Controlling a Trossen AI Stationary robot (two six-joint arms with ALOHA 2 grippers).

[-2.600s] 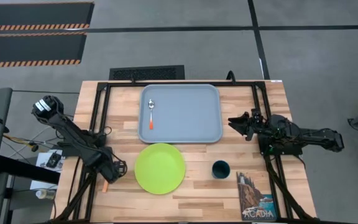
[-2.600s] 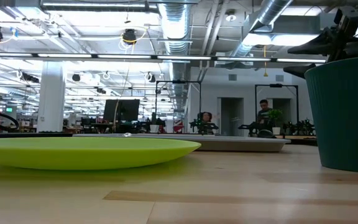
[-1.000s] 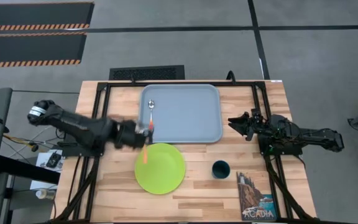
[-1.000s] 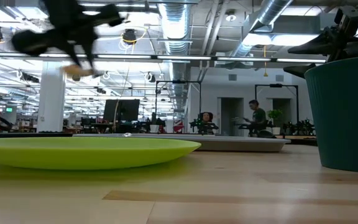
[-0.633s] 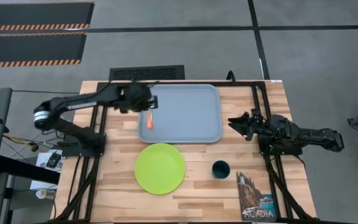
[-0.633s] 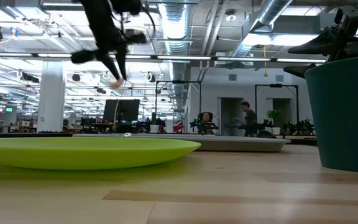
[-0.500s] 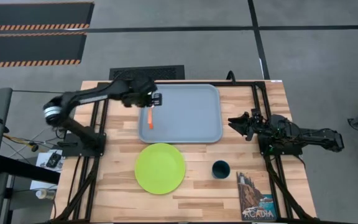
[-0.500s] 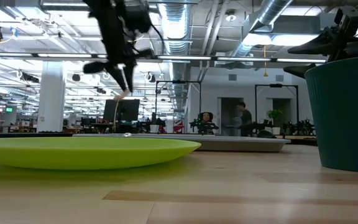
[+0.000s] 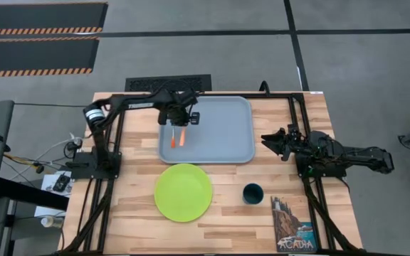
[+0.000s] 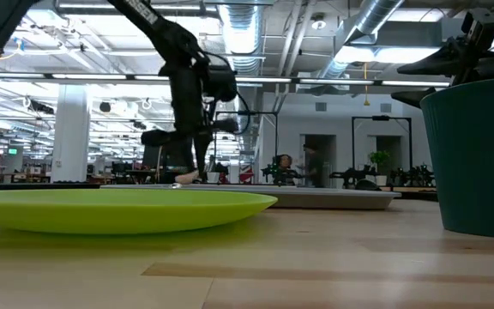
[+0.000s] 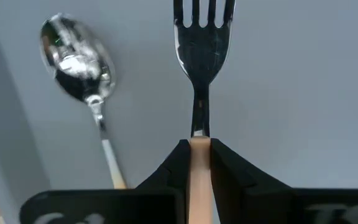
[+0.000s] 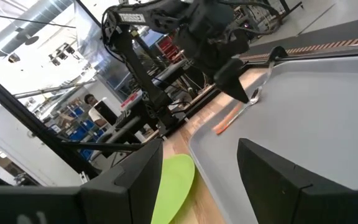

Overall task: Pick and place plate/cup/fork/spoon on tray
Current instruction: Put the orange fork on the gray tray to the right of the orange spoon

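My left gripper [image 9: 179, 121] is low over the left part of the pale blue-grey tray [image 9: 223, 128], shut on the orange-handled fork [image 11: 202, 43]. The fork lies beside the spoon [image 11: 79, 59]. The spoon lies flat on the tray, and its orange handle [image 9: 171, 142] points to the near edge. The lime-green plate [image 9: 183, 192] and the dark teal cup [image 9: 253, 193] stand on the table in front of the tray. My right gripper [image 9: 270, 140] waits open and empty just right of the tray. My left gripper pinches the fork's orange handle at its upper end [image 11: 198, 155], next to the metal neck, between its two fingers. The pronged head sticks out beyond the fingertips, and the handle's free end [image 9: 182, 139] points to the near edge. Whether the fork touches the tray, I cannot tell.
A colourful picture book [image 9: 292, 224] lies at the near right corner of the table. The tray's middle and right part are bare. Dark frame rails run along the table's left and right sides.
My left gripper has picked the fork up from the table left of the plate and carried it toward the far edge. It then went a little to the right over the tray's left part and came down close to the tray beside the spoon. It has stayed shut on the fork since.
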